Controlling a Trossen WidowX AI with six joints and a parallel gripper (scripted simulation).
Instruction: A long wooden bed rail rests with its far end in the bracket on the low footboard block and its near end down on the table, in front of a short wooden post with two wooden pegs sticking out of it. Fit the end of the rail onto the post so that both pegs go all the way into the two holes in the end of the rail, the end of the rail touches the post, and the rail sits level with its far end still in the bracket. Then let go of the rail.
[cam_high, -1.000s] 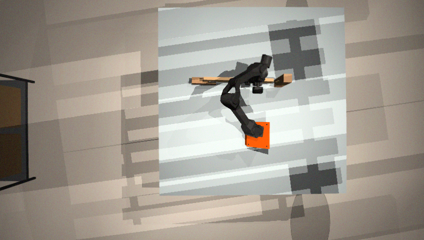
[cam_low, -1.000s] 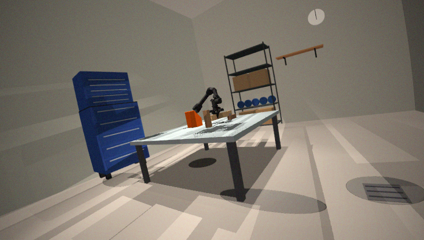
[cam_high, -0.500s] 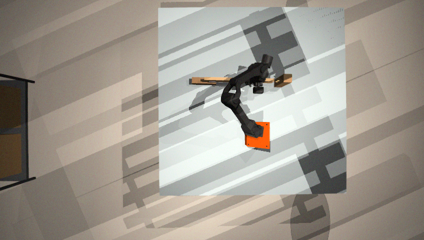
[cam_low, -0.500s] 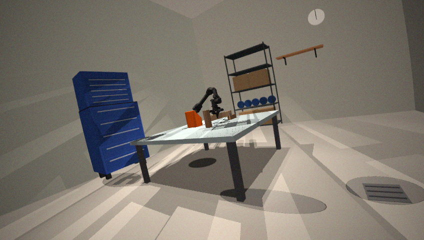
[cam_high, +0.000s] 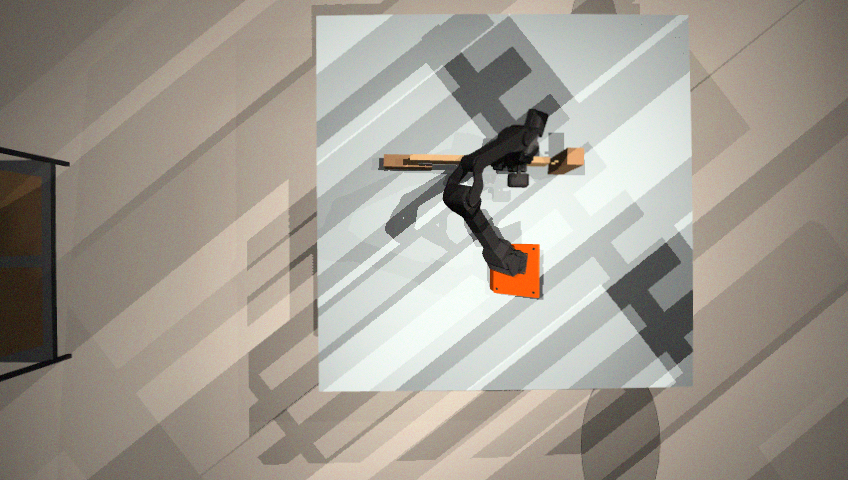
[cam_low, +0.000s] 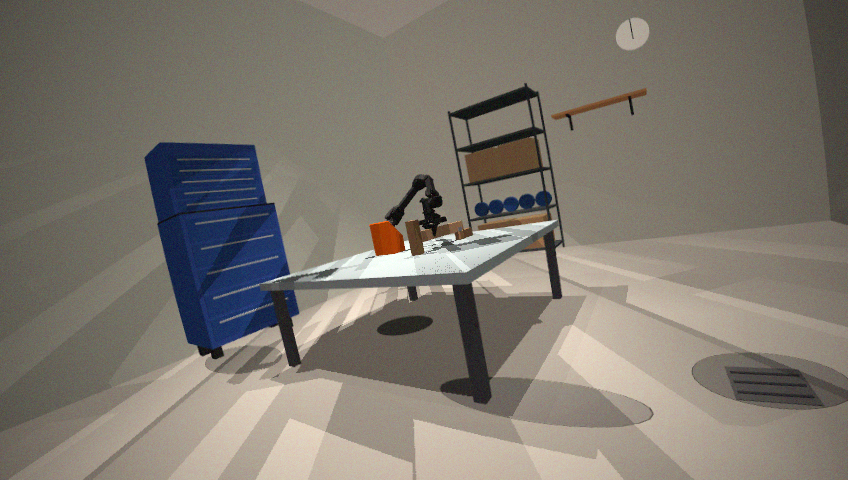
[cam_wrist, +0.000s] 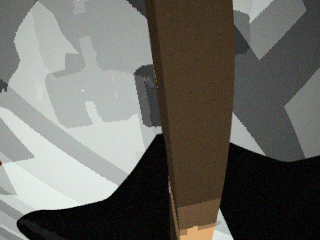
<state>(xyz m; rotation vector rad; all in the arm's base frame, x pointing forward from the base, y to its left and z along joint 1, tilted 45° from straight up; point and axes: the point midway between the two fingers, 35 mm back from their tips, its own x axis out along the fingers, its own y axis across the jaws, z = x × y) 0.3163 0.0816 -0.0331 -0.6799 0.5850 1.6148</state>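
Wooden bed rail (cam_high: 435, 158) (cam_low: 452, 227) (cam_wrist: 197, 100) clamped in gripper (cam_high: 518, 165) (cam_low: 434, 229) (cam_wrist: 178, 138), running three to nine o'clock from above, pale table (cam_high: 416, 333) (cam_low: 380, 278) beneath, dark shelving unit (cam_low: 223, 255) stood at nine o'clock.

The pale desk (cam_high: 416, 333) (cam_low: 380, 279) is square-topped. Directly on it stand an orange base block (cam_high: 529, 285) (cam_low: 385, 239) and a wooden post (cam_high: 574, 157) (cam_low: 414, 237).

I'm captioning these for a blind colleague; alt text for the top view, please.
A black arm on an orange base reaches over a pale table, its tool above a long wooden rail running between a low block and a post.
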